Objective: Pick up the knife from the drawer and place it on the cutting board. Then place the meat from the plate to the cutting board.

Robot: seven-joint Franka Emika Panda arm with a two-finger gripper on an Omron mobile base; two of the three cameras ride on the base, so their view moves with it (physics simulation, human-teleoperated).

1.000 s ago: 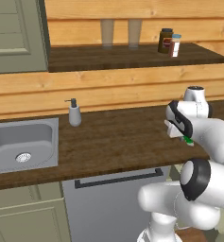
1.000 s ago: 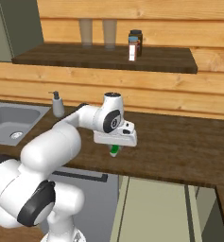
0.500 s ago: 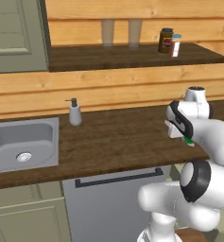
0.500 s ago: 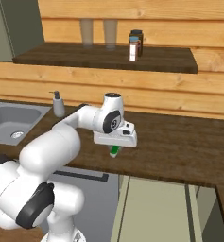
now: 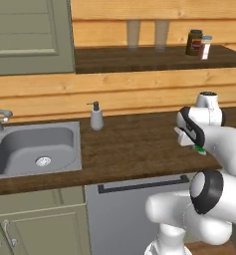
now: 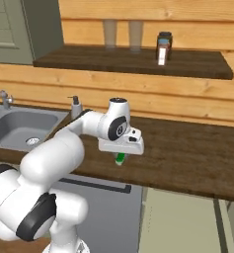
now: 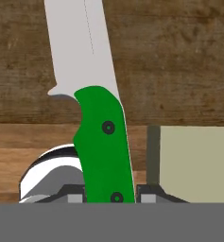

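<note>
The jaws grip the green-handled, grey-bladed knife (image 7: 101,142) low on its handle, above the dark wooden surface (image 7: 179,56); stiff, probably light; smooth handle may pivot, so hold stays clear of the blade.

**My look, quick rundown**

So I'm basically glossy white all over, chunky rounded arm segments with black rings at the joints. My wrist ends in a flat white block with a small dark circle on its side. My gripper (image 7: 111,194) has two little dark grey fingertips (image 7: 73,194).
</note>
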